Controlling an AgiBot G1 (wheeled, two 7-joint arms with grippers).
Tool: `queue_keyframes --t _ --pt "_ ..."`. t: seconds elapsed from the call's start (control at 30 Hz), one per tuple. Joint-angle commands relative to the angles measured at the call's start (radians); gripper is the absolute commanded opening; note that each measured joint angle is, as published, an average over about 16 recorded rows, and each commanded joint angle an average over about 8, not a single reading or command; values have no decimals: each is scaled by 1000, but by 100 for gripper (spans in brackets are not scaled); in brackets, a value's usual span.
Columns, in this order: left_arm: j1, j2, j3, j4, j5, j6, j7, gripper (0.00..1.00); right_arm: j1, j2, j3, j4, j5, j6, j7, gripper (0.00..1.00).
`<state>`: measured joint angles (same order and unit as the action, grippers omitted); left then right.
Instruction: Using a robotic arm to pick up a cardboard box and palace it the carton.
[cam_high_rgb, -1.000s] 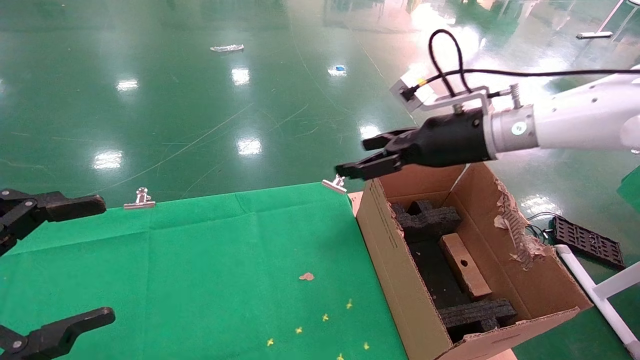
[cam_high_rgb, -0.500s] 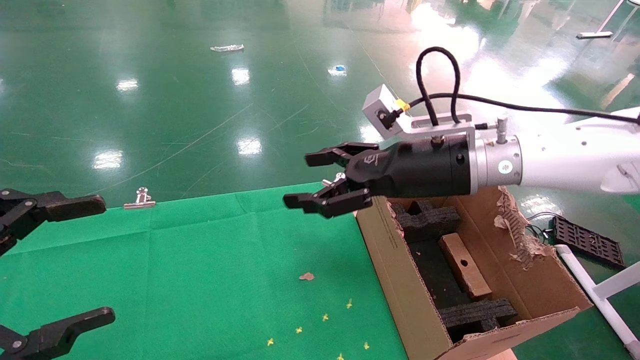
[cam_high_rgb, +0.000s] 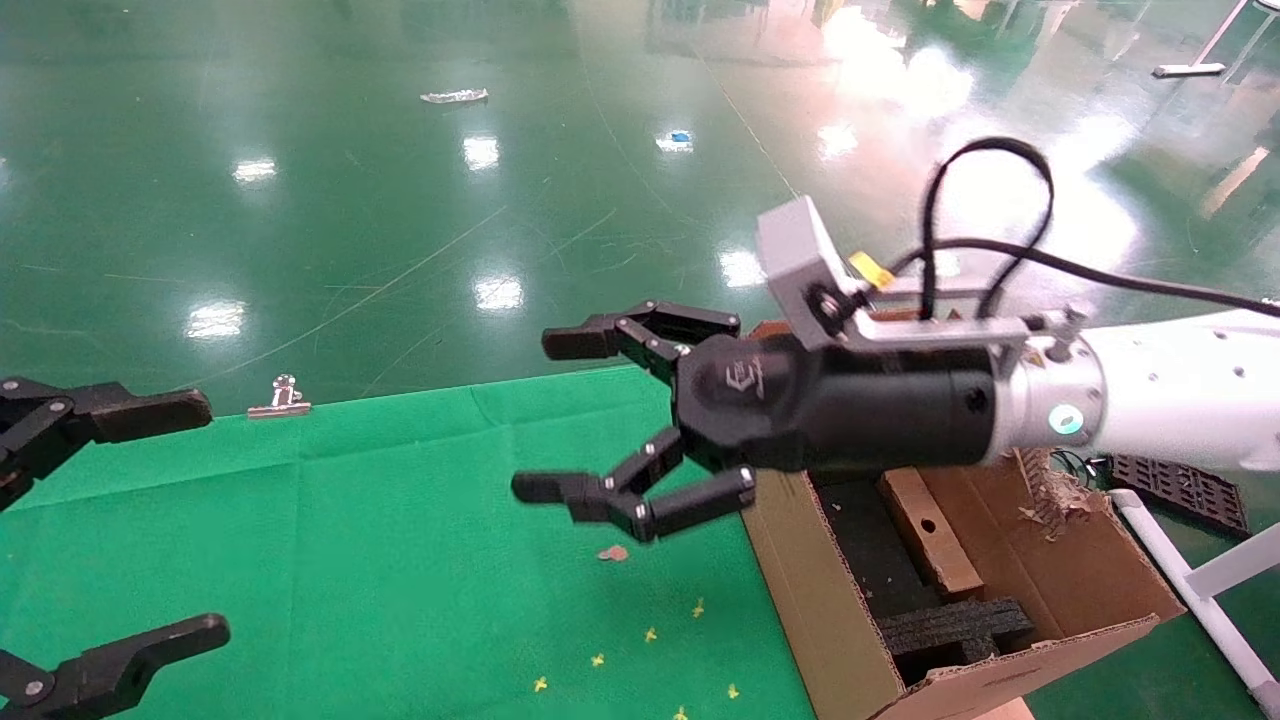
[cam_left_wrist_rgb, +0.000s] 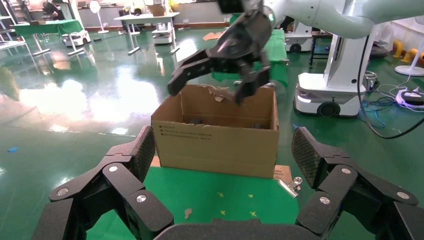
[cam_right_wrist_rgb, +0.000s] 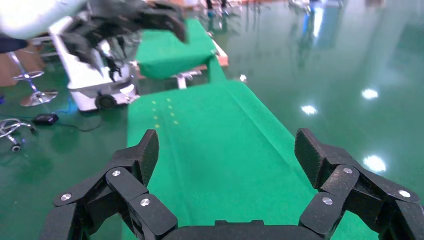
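Note:
The slim brown cardboard box (cam_high_rgb: 942, 556), with a round hole on its top face, lies inside the large carton (cam_high_rgb: 815, 610) between black foam inserts (cam_high_rgb: 950, 628). The white robotic arm's right gripper (cam_high_rgb: 545, 415) hangs open and empty over the green table, just left of the carton's left wall. The arm's black body hides the carton's far end. The left wrist view shows the carton (cam_left_wrist_rgb: 215, 145) from the side with that right gripper (cam_left_wrist_rgb: 207, 90) above it. My left gripper (cam_high_rgb: 215, 517) is open at the table's left edge.
Green cloth (cam_high_rgb: 400, 530) covers the table, held by a binder clip (cam_high_rgb: 283, 397). A brown scrap (cam_high_rgb: 612, 552) and yellow marks (cam_high_rgb: 650, 635) lie on it. A black tray (cam_high_rgb: 1180, 485) and a white pipe frame (cam_high_rgb: 1200, 590) are on the floor to the right of the carton.
The right arm has swung from above the carton's far corner leftward and higher over the table, and its fingers have spread wider. The box and the left gripper have not moved.

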<state>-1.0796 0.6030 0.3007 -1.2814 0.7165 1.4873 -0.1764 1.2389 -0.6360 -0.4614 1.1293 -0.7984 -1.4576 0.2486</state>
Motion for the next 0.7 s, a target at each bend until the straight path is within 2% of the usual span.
queue_keyframes --t 0.03,0.33,0.7 --pt "0 0 0 0 0 0 0 100 -39 6 43 37 16 -9 -15 100" --pt "0 0 0 0 0 0 0 100 -183 27 200 170 75 -42 -65 100" --pt "0 0 0 0 -1 -1 0 100 -185 28 203 172 78 -43 -65 100"
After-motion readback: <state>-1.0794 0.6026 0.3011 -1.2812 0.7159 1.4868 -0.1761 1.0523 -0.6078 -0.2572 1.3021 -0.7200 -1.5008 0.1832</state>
